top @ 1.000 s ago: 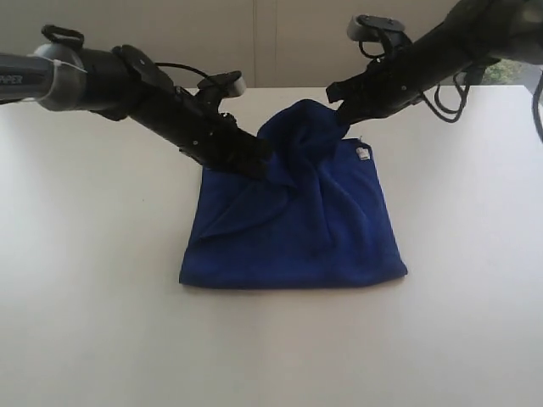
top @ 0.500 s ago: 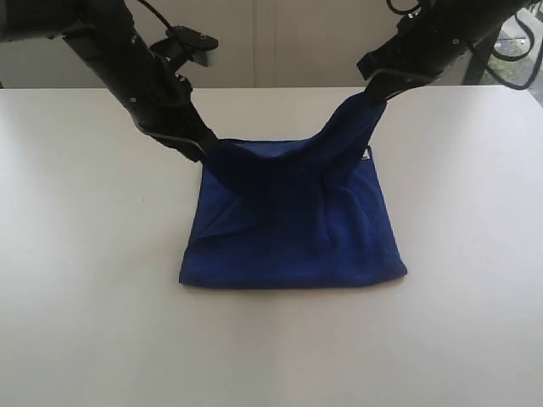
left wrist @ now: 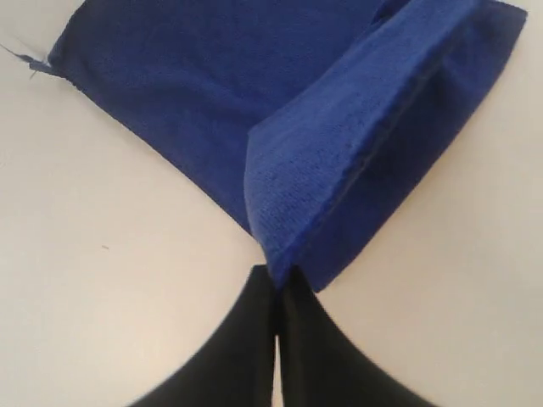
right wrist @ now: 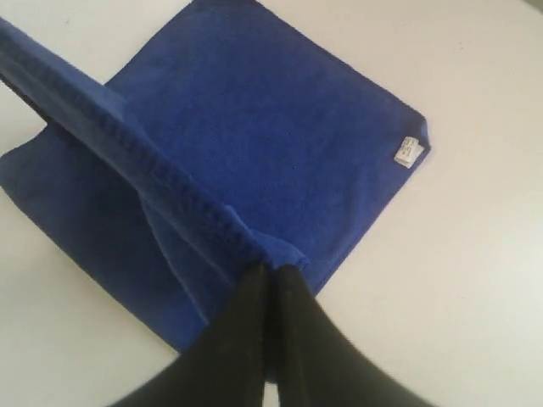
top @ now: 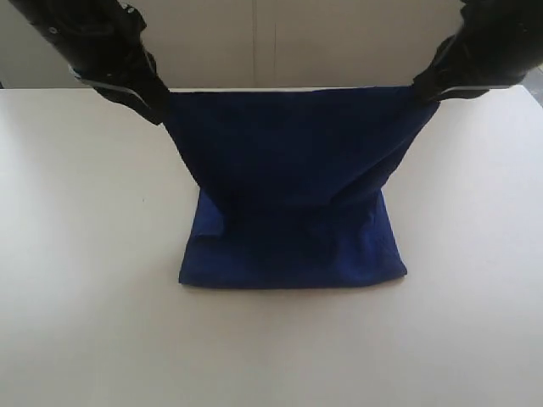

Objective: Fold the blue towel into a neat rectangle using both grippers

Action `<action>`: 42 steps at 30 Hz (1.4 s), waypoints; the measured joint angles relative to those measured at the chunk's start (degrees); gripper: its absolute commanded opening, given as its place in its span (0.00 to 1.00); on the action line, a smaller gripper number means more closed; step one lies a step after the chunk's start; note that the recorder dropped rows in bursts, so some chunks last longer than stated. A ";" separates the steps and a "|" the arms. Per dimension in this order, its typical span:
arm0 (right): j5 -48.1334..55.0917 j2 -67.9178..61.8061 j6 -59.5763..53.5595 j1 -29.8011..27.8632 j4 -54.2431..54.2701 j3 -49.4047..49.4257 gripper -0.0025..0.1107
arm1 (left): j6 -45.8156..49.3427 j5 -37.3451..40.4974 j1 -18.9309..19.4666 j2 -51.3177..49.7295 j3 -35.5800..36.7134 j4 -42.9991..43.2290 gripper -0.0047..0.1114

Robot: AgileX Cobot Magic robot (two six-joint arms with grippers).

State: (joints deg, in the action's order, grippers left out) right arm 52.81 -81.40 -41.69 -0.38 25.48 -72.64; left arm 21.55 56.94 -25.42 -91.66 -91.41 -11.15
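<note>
The left pincer (left wrist: 276, 280) is seen clamped on one upper corner of the blue towel (top: 288, 153), w/ both black fingers (left wrist: 242, 339) pressed together and a doubled edge of cloth nipped at the tips; no gap is visible btw. them. The right pincer (right wrist: 271, 270) is likewise clamped on the opp. upper corner, its tips pinched over the hemmed edge. In the exterior view both pincers are held up above the table (top: 76, 297), the left one at upper left and the right one at upper right, well apart. The towel's top edge is stretched nearly straight and level btw. them. From that edge the cloth is hung down as a wide sheet that narrows toward the bottom. There it is joined to the rest of the towel, which is laid flat on the table approx. at the centre. The flat part is seen as a rough rectangle, w/ a slight crease near its left side. In the right wrist view a small white label (right wrist: 408, 151) is shown at one corner of the flat part. In the left wrist view a thin loose thread (left wrist: 19, 56) is shown at a far corner, resting on the table. Behind the table a pale wall (top: 254, 42) is seen.
</note>
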 measured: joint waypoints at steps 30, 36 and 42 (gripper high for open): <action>16.13 35.64 -0.88 0.00 2.89 15.90 0.02 | 1.19 4.49 0.00 29.12 26.01 -13.37 0.04; 16.31 34.52 -0.47 0.00 2.89 16.17 0.02 | 1.19 3.85 0.00 28.13 27.09 -13.62 0.04; 10.53 31.56 -0.49 0.00 2.89 18.98 0.02 | 1.98 -0.72 0.00 27.98 29.76 -13.86 0.04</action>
State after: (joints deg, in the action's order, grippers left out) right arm 63.33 -49.83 -42.18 -0.38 28.37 -53.66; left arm 23.53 56.22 -25.42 -63.68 -61.65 -25.01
